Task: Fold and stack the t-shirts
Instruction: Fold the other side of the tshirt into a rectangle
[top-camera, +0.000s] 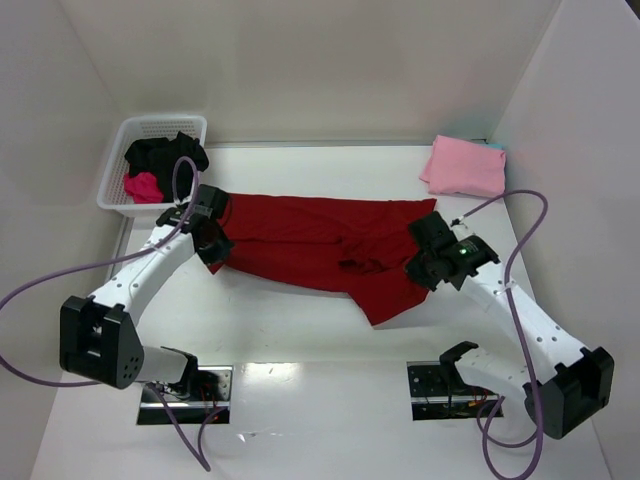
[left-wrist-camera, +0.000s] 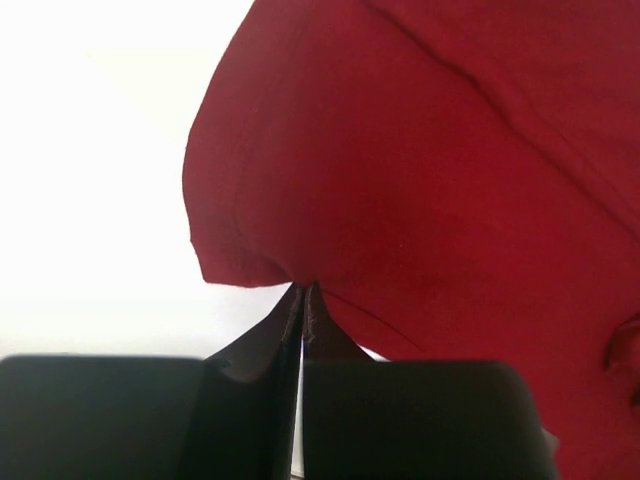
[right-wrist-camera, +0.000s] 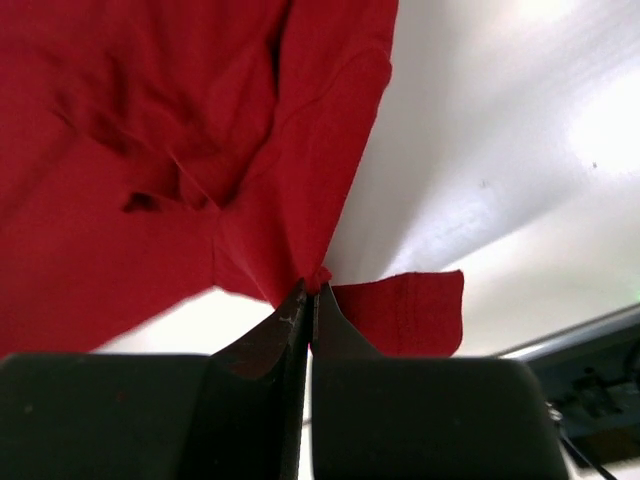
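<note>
A dark red t-shirt lies stretched across the middle of the table, partly folded and rumpled. My left gripper is shut on its left edge; in the left wrist view the fingertips pinch the red cloth. My right gripper is shut on the shirt's right edge, where the cloth bunches at the tips and a small flap hangs past them. A light pink t-shirt lies folded square at the back right. Black and magenta shirts fill the basket.
A white mesh basket stands at the back left corner. White walls close in the table at the back and on both sides. Purple cables loop from both arms. The arm bases sit at the near edge.
</note>
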